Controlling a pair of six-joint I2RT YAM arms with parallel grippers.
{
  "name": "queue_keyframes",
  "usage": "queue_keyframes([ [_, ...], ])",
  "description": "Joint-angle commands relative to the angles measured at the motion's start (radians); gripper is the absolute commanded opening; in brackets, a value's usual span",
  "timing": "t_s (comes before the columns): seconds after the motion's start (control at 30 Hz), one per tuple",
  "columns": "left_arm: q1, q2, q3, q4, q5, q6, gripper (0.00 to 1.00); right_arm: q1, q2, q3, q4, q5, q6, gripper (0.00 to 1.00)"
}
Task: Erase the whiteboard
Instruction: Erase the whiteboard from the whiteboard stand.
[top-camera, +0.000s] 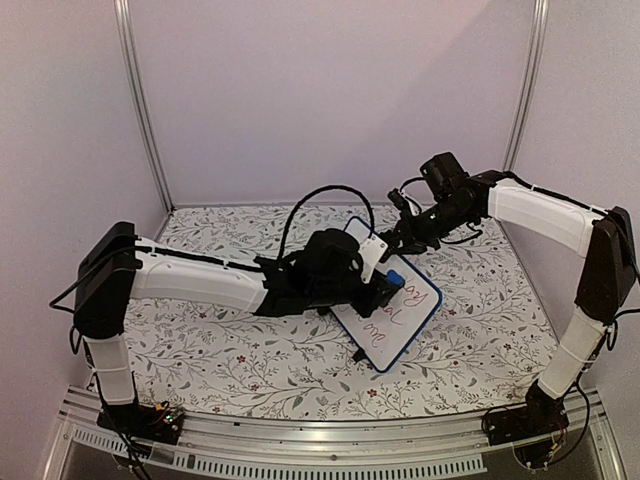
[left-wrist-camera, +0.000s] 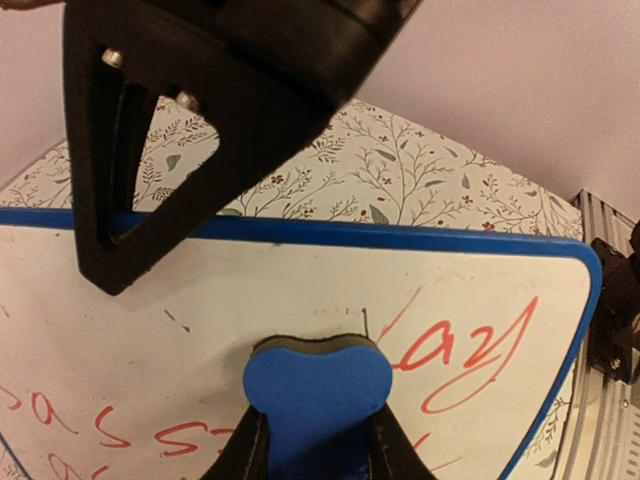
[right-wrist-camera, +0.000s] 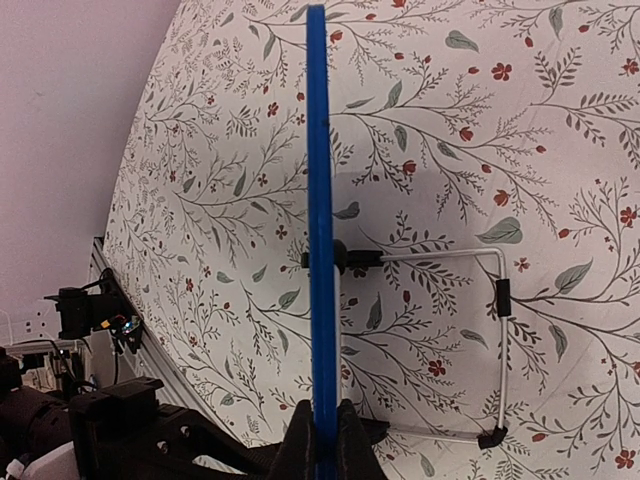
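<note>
On the floral counter (top-camera: 240, 375), a whiteboard (top-camera: 397, 320) with red writing

Right of centre, the blue-framed board sits tilted, with red handwriting over part of its white face and faint smears beside it. The left tool (left-wrist-camera: 317, 445), its arm stretched low, grasps a blue eraser (left-wrist-camera: 317, 385) pressed against the board. The right tool (right-wrist-camera: 320, 440), its arm bent inward, pinches the frame's edge.

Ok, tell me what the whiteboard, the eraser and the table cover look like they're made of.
Whiteboard: smooth, glossy white face, likely coated board, in a blue plastic-looking frame. Eraser: matte blue, probably foam, with a dark felt-like layer underneath. Table cover: matte floral print, cloth or paper; can't tell.
</note>
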Motion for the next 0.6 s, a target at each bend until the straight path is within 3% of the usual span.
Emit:
queue_keyframes([
  [0.0,-0.007,-0.008,-0.005,-0.043,0.007,0.026,0.0,0.032,0.012,-0.02,-0.008,-0.017,0.029,0.0],
  [0.37,-0.047,0.036,0.109,-0.022,0.044,0.075,0.0,0.034,0.006,-0.022,-0.008,-0.014,0.031,0.0],
  [0.57,-0.05,0.052,0.119,-0.077,-0.013,0.078,0.0,0.033,0.008,-0.021,-0.007,-0.016,0.031,0.0],
])
